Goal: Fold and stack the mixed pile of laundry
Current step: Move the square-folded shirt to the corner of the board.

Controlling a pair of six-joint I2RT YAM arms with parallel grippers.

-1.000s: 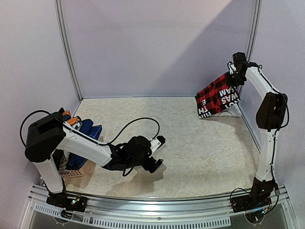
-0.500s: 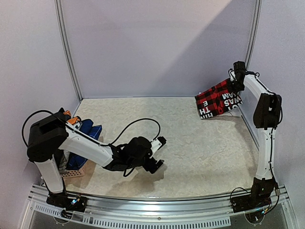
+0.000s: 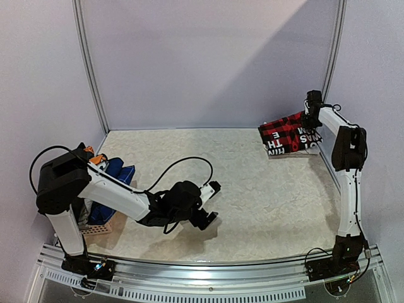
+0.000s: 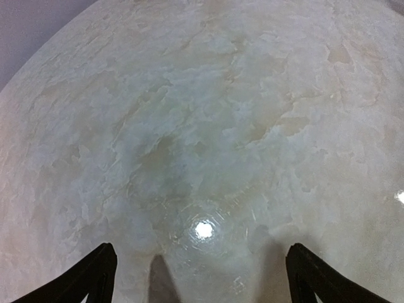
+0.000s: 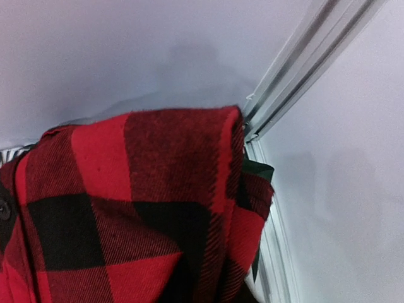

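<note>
**Sam:** Looking for words first. Can you read any?

**Mia:** Only on the red-black plaid shirt (image 3: 289, 131). It has big white letters, but they are turned and creased. From the top view I can still read "WAS".

**Sam:** Where is that shirt?

**Mia:** Right at the right gripper (image 3: 309, 117). Its top edge meets the fingers, and the rest spreads down below them, at the far corner of the table (image 3: 265, 189).

**Sam:** Are those jaws pinching it?

**Mia:** I can't tell. The top view is too small. The right wrist view is full of red and black squares, and no fingers show in it.

**Sam:** Does that close view show anything new?

**Mia:** Yes. A dark green bit (image 5: 257, 170) peeks out beside the shirt's folded edge. A metal post (image 5: 303, 57) runs up the wall just behind.

**Sam:** And the left gripper (image 4: 202, 276)?

**Mia:** Its jaws are spread wide. The left wrist view shows two dark fingertips (image 4: 95, 271) far apart. Only bare, shiny table lies between them.

**Sam:** Where are the other clothes?

**Mia:** Only the top view shows them. Blue clothes (image 3: 117, 175) and an orange piece (image 3: 96, 159) sit in a basket (image 3: 98, 228). That is well away from the left jaws, back by that arm's base.
</note>
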